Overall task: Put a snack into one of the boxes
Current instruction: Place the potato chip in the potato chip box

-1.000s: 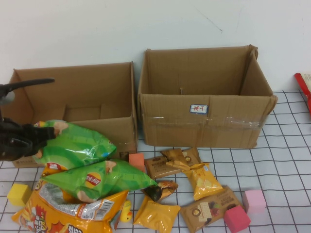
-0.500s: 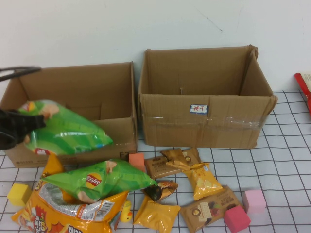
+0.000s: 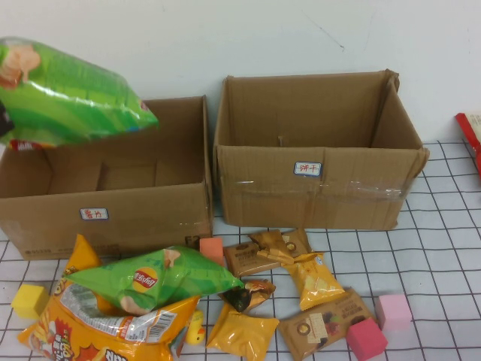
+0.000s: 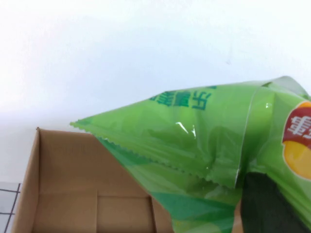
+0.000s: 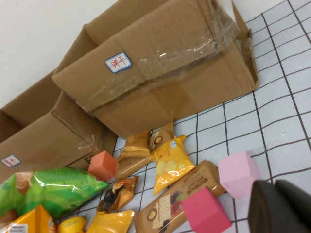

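My left gripper (image 4: pixel 260 196) is shut on a green chip bag (image 3: pixel 64 94) and holds it in the air above the back left corner of the left cardboard box (image 3: pixel 113 199). In the left wrist view the bag (image 4: pixel 204 145) fills the lower right of the frame with the open box (image 4: pixel 73 194) below it. The gripper itself is almost wholly off the high view's left edge. The right cardboard box (image 3: pixel 316 188) stands open beside it. My right gripper (image 5: pixel 282 208) is shut and empty, well above the table near a pink cube (image 5: pixel 238 174); it is not in the high view.
In front of the boxes lie a second green chip bag (image 3: pixel 150 278), an orange bag (image 3: pixel 105 331) and several small yellow and brown snack packets (image 3: pixel 301 282). Foam cubes lie around: yellow (image 3: pixel 30 301), orange (image 3: pixel 211 250), pink (image 3: pixel 394 310), magenta (image 3: pixel 366 338). A red pack (image 3: pixel 470 131) is at the right edge.
My left gripper has lifted the green chip bag from the pile in front of the left box up to well above the box's rim. The right arm has not moved.
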Robot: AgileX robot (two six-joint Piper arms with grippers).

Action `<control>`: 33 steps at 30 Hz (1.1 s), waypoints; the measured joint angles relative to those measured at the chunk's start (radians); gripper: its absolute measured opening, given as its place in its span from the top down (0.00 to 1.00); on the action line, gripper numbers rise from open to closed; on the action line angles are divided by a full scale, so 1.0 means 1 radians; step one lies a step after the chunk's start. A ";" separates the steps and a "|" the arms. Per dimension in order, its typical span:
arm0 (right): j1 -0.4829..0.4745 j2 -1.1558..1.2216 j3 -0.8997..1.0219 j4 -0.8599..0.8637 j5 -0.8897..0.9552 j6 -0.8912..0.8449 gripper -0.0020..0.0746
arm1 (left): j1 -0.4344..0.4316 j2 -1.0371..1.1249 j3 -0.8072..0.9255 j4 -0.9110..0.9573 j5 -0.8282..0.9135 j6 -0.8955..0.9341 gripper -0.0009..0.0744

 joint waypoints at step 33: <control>0.000 0.000 0.000 0.073 -0.061 -0.081 0.98 | 0.079 0.512 -0.385 -0.188 0.263 0.451 0.94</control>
